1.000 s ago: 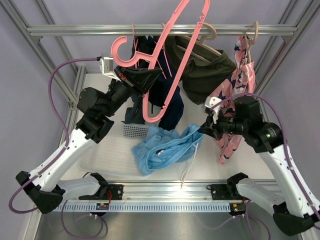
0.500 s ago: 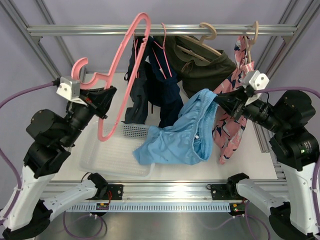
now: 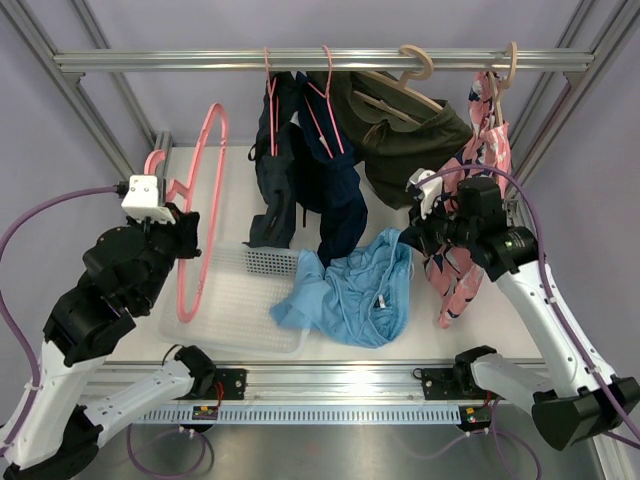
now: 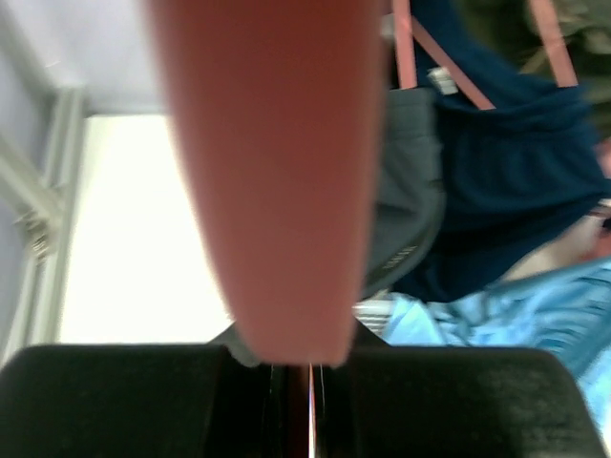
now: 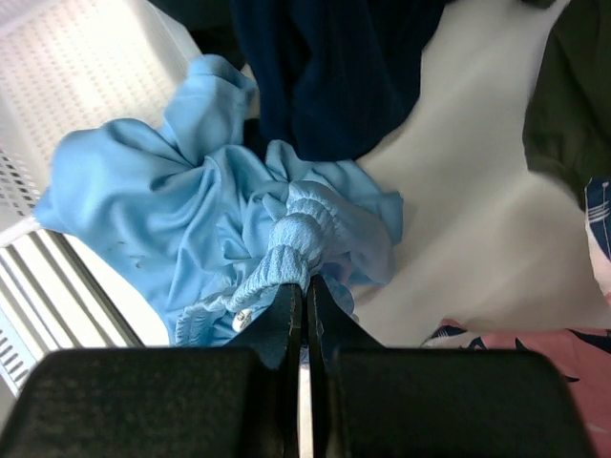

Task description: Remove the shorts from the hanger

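The light sky-blue shorts (image 3: pixel 350 295) lie crumpled on the table, partly over the tray's corner. My right gripper (image 3: pixel 405 240) is shut on their elastic waistband (image 5: pixel 301 239), with the jaws pinched together on the fabric (image 5: pixel 304 284). My left gripper (image 3: pixel 185 242) is shut on an empty pink hanger (image 3: pixel 205 200), held upright off the rail at the left; it fills the left wrist view (image 4: pixel 277 172). The slate-navy shorts (image 3: pixel 272 185) and the deep navy shorts (image 3: pixel 338 195) hang on pink hangers from the rail.
Olive-green shorts (image 3: pixel 410 140) and a pink patterned pair (image 3: pixel 465 220) hang on wooden hangers at the right of the rail (image 3: pixel 150 62). A white perforated tray (image 3: pixel 230 315) sits front left. Frame posts stand at both sides.
My left arm swung the pink hanger left and down, clear of the rail. My right gripper raised the light blue shorts, then lowered them toward the table, still gripping.
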